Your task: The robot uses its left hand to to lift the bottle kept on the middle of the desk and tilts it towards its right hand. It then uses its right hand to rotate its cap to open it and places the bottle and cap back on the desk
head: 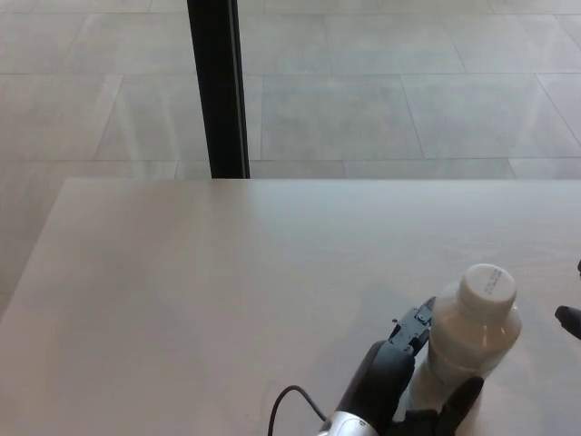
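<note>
Two black fingers (413, 329) lie against the left side of a white plastic bottle (472, 350), and the thumb (460, 409) presses its front near the bottom edge of the picture — so the left hand (399, 377) is clasped around the bottle's body. The bottle leans a little toward the picture's right, and its white screw cap (487, 285) sits on the neck, closed. Its base is cut off by the lower edge of the view, so whether it rests on the desk or is raised cannot be told. From the hand a dark wrist runs down to a silver cuff (343, 425) at the bottom edge, with a thin black cable (283, 405) looping out to its left.

At the far right edge, level with the bottle's shoulder, only a small black tip of the right hand (570, 319) shows — too little to tell how its fingers stand.

The pale desk (200, 291) spreads out to the left and back. Beyond its far edge is a grey tiled floor (381, 100), with a black upright post (218, 86) rising behind the desk.
</note>
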### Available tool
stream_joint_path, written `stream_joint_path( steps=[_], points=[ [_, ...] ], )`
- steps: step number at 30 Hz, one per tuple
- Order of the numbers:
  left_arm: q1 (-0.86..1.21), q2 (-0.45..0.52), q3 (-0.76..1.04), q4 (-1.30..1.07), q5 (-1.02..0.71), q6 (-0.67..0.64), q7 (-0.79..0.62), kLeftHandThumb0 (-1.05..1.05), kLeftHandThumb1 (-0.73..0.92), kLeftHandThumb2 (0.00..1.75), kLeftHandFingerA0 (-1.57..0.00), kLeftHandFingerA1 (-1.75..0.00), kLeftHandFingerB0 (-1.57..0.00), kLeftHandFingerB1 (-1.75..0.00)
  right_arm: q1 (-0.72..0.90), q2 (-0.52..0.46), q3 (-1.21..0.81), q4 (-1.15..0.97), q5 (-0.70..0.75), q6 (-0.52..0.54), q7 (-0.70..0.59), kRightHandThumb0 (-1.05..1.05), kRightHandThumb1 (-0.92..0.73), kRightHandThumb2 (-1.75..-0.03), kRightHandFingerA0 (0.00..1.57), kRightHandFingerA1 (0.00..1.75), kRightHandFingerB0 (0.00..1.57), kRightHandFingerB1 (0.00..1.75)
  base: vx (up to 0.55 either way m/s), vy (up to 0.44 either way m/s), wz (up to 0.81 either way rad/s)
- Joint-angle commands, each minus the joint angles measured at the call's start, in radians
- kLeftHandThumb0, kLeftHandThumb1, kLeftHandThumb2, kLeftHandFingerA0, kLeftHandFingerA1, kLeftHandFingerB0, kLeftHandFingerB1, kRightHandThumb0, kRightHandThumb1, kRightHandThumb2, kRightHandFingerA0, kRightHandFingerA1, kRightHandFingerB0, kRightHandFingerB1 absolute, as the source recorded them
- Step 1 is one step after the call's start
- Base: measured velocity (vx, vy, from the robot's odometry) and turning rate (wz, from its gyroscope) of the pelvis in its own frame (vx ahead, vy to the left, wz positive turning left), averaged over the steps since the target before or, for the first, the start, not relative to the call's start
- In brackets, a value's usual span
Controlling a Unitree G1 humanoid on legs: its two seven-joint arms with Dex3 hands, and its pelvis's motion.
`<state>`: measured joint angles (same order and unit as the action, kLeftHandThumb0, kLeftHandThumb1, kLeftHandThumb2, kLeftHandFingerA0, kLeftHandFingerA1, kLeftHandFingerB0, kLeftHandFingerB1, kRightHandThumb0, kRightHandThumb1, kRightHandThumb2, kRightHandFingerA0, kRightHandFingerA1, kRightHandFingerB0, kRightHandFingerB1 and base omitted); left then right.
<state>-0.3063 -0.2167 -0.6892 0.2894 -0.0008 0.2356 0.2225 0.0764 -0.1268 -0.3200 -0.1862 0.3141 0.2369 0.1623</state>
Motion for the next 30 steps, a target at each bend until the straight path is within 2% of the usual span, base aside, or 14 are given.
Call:
stream_joint_path(
  steps=[1,5,6,8,9,11,12,13,16,17,19,20,22,30],
  points=[
    [0.104,-0.363,-0.024,0.068,-0.085,-0.212,0.081,-0.68,0.56,1.03,0.0,-0.6,0.0,0.0,-0.023,0.083,-0.101,0.042,0.057,-0.074,-0.111,-0.89,-0.9,-0.67,0.35,0.82,0.43,0.33,0.0,0.0,0.0],
    [0.099,-0.383,-0.011,0.134,-0.006,-0.244,0.255,-0.46,0.62,1.01,-0.36,-0.97,0.0,-0.17,-0.056,0.132,-0.165,0.021,0.096,-0.03,-0.214,-0.85,-0.86,-0.67,0.34,0.89,0.49,0.35,0.0,0.0,0.0],
    [0.089,-0.38,-0.008,0.16,0.021,-0.261,0.302,-0.25,0.8,0.77,-0.42,-1.55,0.0,-0.24,-0.064,0.141,-0.179,0.019,0.095,-0.033,-0.23,-0.84,-0.87,-0.66,0.33,0.9,0.49,0.37,0.0,0.0,0.0],
    [0.057,-0.373,-0.002,0.197,0.069,-0.24,0.377,-0.22,0.83,0.81,-1.21,-1.75,-0.02,-0.39,-0.09,0.146,-0.22,0.032,0.108,-0.041,-0.267,-0.81,-0.84,-0.66,0.35,1.06,0.52,0.38,0.0,0.0,0.0],
    [0.047,-0.366,0.008,0.207,0.065,-0.236,0.374,-0.19,0.84,0.84,-1.12,-1.75,0.0,-0.58,-0.102,0.149,-0.239,0.037,0.115,-0.041,-0.285,-0.81,-0.68,-1.13,0.48,0.95,0.43,0.52,0.0,0.0,0.0],
    [0.035,-0.372,0.027,0.226,0.053,-0.228,0.385,-0.12,0.91,0.82,-1.05,-1.75,0.0,-0.73,-0.123,0.149,-0.272,0.033,0.128,-0.025,-0.313,-0.81,-0.69,-1.13,0.45,0.96,0.46,0.54,0.0,0.0,0.0],
    [0.03,-0.376,0.028,0.237,0.053,-0.228,0.396,-0.12,0.91,0.82,-1.05,-1.75,0.0,-0.73,-0.13,0.151,-0.282,0.03,0.131,-0.019,-0.319,-0.81,-0.69,-1.13,0.45,0.96,0.46,0.54,0.0,0.0,0.0],
    [0.024,-0.376,0.027,0.241,0.056,-0.223,0.405,-0.06,0.92,0.83,-0.98,-1.75,-0.06,-0.81,-0.134,0.155,-0.288,0.03,0.13,-0.022,-0.323,-0.81,-0.82,-0.67,0.34,1.2,0.56,0.41,0.0,0.0,0.0],
    [-0.005,-0.373,0.015,0.26,0.079,-0.194,0.433,0.05,0.92,1.11,-0.86,-1.75,-0.36,-0.94,-0.152,0.158,-0.312,0.033,0.123,-0.023,-0.345,-0.8,-0.81,-0.67,0.37,1.25,0.61,0.45,0.0,0.0,0.0],
    [-0.02,-0.368,0.007,0.257,0.087,-0.154,0.429,0.08,0.88,1.36,-0.94,-1.14,-0.57,-0.85,-0.163,0.158,-0.326,0.033,0.12,-0.021,-0.362,-0.8,-0.82,-0.67,0.37,1.24,0.6,0.45,0.0,0.0,0.0],
    [-0.027,-0.364,0.005,0.253,0.088,-0.131,0.432,0.08,0.88,1.36,-0.94,-1.14,-0.57,-0.85,-0.168,0.162,-0.33,0.035,0.115,-0.022,-0.361,-0.8,-0.82,-0.67,0.37,1.24,0.6,0.45,0.0,0.0,0.0],
    [-0.036,-0.36,-0.003,0.259,0.098,-0.124,0.435,0.31,0.92,1.21,-0.8,-1.75,-0.75,-1.5,-0.171,0.159,-0.341,0.042,0.122,-0.03,-0.356,-0.79,-0.83,-0.66,0.38,1.25,0.61,0.48,0.0,0.0,0.0],
    [-0.04,-0.359,-0.009,0.262,0.104,-0.116,0.445,0.35,0.92,1.28,-0.91,-1.75,-0.82,-1.75,-0.179,0.158,-0.35,0.042,0.116,-0.026,-0.362,-0.78,-0.83,-0.66,0.39,1.25,0.63,0.5,0.0,0.0,0.0],
    [-0.053,-0.349,-0.035,0.275,0.098,-0.131,0.441,0.34,0.92,1.41,-1.0,-1.75,-0.84,-1.75,-0.181,0.166,-0.373,0.038,0.11,-0.022,-0.369,-0.83,-0.61,-0.97,0.56,1.12,0.64,0.6,0.0,0.0,0.0]
  ],
)
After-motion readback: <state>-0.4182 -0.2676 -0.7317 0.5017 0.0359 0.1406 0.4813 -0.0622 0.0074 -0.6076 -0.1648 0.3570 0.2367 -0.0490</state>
